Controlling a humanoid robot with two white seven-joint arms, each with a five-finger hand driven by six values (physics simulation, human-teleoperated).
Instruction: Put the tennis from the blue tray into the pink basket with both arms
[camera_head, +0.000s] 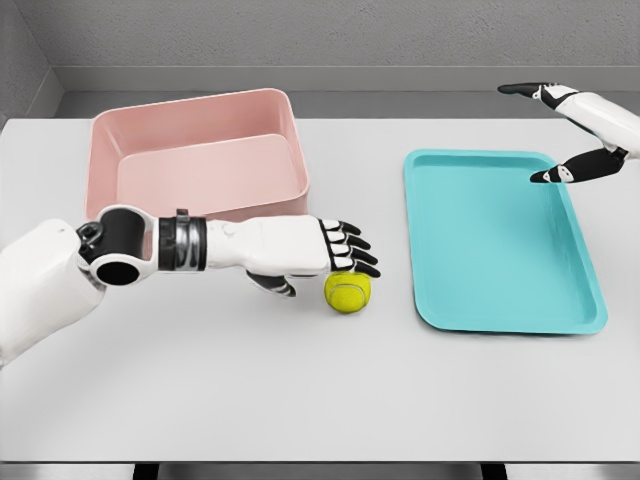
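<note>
A yellow-green tennis ball (347, 292) lies on the white table between the pink basket (196, 112) and the blue tray (573, 290), just left of the tray's near corner. My left hand (330, 270) reaches in from the left, its black-tipped fingers stretched out just over the ball's top and its thumb curled low beside it; the fingers are not closed around the ball. Over the tray's far right corner my right hand (522, 134) hangs above the table, thumb and fingers spread wide, holding nothing. The tray has nothing in it.
The pink basket stands at the back left, deep-walled, with my left forearm (200, 243) crossing in front of its near wall. A grey wall runs behind the table's far edge. Bare table stretches along the front.
</note>
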